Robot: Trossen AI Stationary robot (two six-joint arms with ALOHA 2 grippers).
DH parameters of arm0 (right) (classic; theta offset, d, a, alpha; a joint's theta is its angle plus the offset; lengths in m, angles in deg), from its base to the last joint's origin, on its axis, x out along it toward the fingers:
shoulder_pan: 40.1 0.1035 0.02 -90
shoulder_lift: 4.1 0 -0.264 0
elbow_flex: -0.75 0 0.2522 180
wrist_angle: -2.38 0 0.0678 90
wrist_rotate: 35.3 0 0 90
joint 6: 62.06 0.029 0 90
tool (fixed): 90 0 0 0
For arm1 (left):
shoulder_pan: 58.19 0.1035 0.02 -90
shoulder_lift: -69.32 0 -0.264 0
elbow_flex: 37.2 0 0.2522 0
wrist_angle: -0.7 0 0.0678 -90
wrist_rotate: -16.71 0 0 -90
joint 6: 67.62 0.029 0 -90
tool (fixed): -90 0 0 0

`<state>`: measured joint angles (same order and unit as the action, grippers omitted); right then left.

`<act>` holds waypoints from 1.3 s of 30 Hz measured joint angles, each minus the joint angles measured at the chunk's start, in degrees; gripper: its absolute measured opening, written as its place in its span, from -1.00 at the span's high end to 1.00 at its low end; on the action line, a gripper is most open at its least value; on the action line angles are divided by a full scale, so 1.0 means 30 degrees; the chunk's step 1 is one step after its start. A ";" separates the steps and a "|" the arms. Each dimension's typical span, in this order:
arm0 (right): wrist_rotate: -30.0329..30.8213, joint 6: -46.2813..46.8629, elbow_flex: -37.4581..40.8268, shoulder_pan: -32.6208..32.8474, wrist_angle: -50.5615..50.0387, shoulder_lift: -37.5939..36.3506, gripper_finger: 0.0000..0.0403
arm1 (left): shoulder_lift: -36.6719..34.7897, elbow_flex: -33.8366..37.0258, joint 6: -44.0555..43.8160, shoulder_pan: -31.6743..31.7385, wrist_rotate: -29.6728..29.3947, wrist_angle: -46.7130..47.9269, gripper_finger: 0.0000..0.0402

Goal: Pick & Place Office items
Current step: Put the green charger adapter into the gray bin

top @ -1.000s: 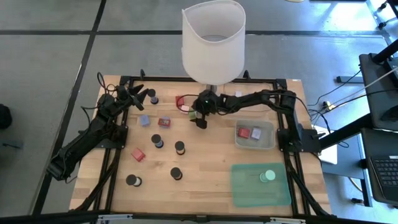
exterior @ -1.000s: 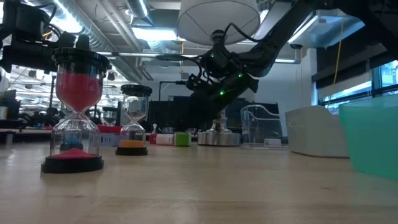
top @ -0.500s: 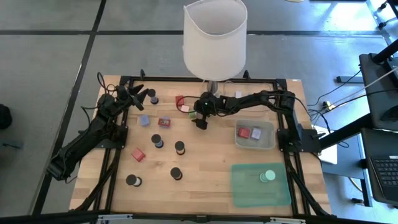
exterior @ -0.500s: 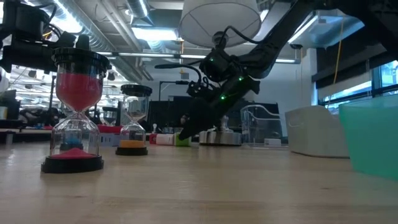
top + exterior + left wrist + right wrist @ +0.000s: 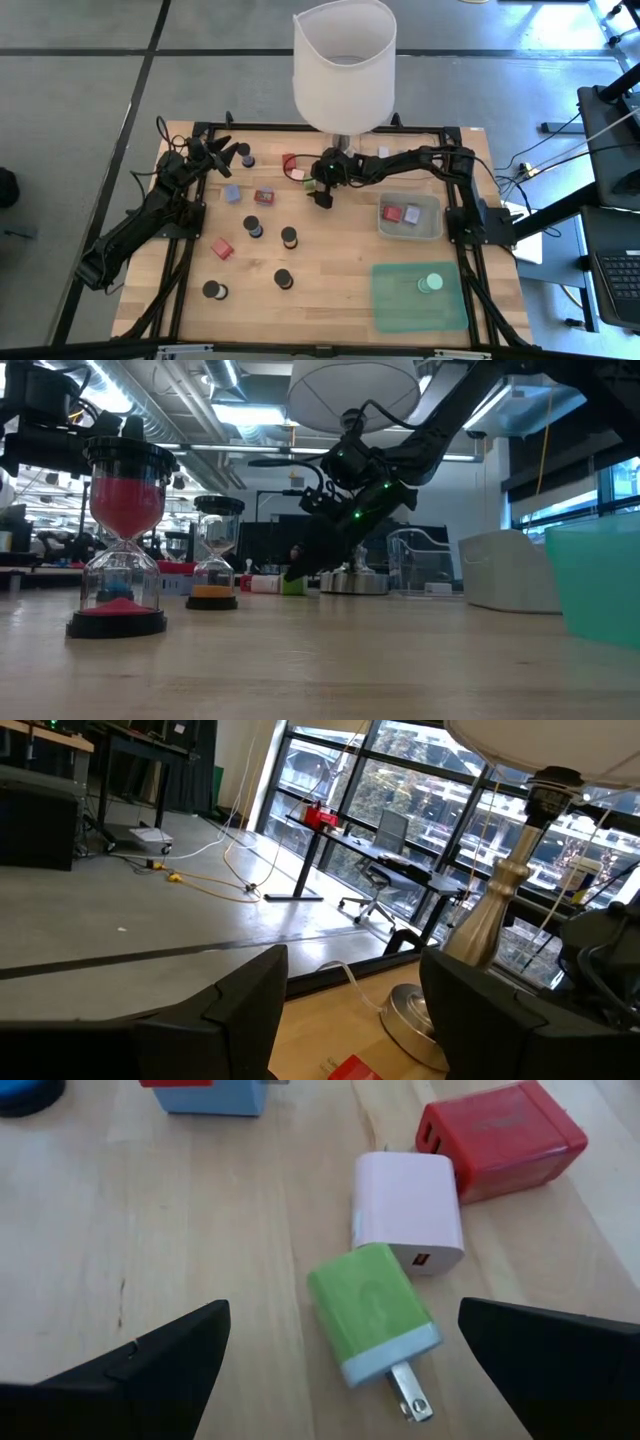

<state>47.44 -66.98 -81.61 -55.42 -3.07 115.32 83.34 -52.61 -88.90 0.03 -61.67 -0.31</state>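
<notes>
My right gripper is open and hangs low over a green plug block, with one finger on either side and no touch. The block lies flat on the wood next to a pink block and a red block; a blue block lies farther off. In the low view the right gripper's fingers slant down to just above the table. Several black round pieces stand on the table; the low view shows them as hourglasses. My left gripper waits open at the far left.
The white-shaded lamp stands at the far edge just behind the right gripper, with its metal base on the wood. A grey tray holds two blocks. A green mat carries a mint disc. Red blocks lie at left.
The right gripper has tipped and come down toward the green block near the lamp base, its fingers now slanting to just above the table. It kept still over the last half second. The blocks have not moved.
</notes>
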 joint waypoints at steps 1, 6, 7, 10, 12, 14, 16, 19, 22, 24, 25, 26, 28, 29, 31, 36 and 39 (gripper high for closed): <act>-0.0092 -0.0007 0.0000 -0.0004 0.0012 -0.0003 -0.97 | 0.0000 0.0000 0.0002 0.0007 0.0004 0.0000 -0.13; -0.0446 0.0000 -0.0007 0.0013 0.0086 -0.0022 -0.97 | 0.0000 0.0000 -0.0003 0.0001 0.0004 -0.0006 -0.13; -0.0565 -0.0074 -0.0015 0.0032 0.0094 -0.0022 -0.97 | 0.0000 0.0000 0.0003 0.0000 0.0003 0.0000 -0.13; -0.0670 -0.0217 -0.0015 0.0055 0.0139 -0.0022 -0.97 | 0.0000 0.0000 0.0001 0.0005 0.0004 0.0000 -0.13; -0.0510 -0.0222 -0.0015 0.0055 0.0139 -0.0022 -0.97 | 0.0000 0.0000 0.0001 0.0007 0.0001 0.0000 -0.13; -0.0239 -0.0222 -0.0019 0.0055 0.0139 -0.0022 -0.97 | 0.0000 0.0000 0.0003 0.0000 0.0004 0.0000 -0.13; -0.0077 -0.0222 -0.0022 0.0062 0.0138 -0.0022 -0.97 | 0.0000 0.0000 0.0003 0.0006 0.0004 0.0000 -0.13; -0.0070 -0.0142 -0.0022 0.0100 0.0131 -0.0022 -0.97 | 0.0004 0.0000 -0.0001 0.0003 0.0001 0.0000 -0.13; -0.0041 -0.0148 -0.0029 0.0223 0.0137 0.0045 -0.96 | 0.0000 0.0000 -0.0004 0.0000 0.0004 0.0000 -0.13; -0.0026 -0.0135 -0.0029 0.0325 0.0132 0.0051 -0.94 | 0.0000 0.0000 0.0002 0.0000 0.0002 0.0000 -0.13; -0.0033 -0.0162 -0.0029 0.0384 0.0153 0.0051 -0.93 | 0.0000 0.0000 0.0003 0.0000 0.0001 0.0000 -0.13; -0.0033 -0.0318 -0.0029 0.0417 0.0153 0.0051 -0.91 | 0.0000 0.0000 0.0000 0.0000 0.0000 0.0000 -0.13; -0.0028 -0.0582 -0.0029 0.0448 0.0179 0.0066 -0.86 | 0.0000 0.0000 -0.0004 0.0000 0.0002 0.0000 -0.13; -0.0026 -0.0590 -0.0029 0.0448 0.0208 0.0066 -0.84 | 0.0000 0.0000 -0.0003 0.0006 -0.0003 0.0000 -0.13; -0.0026 -0.0506 -0.0029 0.0448 0.0210 0.0066 -0.78 | 0.0000 0.0000 -0.0004 0.0001 0.0004 0.0000 -0.13; -0.0026 -0.0403 -0.0029 0.0441 0.0204 0.0087 -0.61 | 0.0000 0.0000 -0.0004 0.0006 0.0002 0.0000 -0.13; -0.0023 -0.0057 -0.0029 0.0448 0.0204 0.0087 -0.50 | 0.0000 0.0000 0.0000 0.0000 0.0000 0.0000 -0.13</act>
<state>47.37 -67.15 -81.70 -54.07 -2.46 115.58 83.34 -52.61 -88.90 0.03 -61.67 -0.31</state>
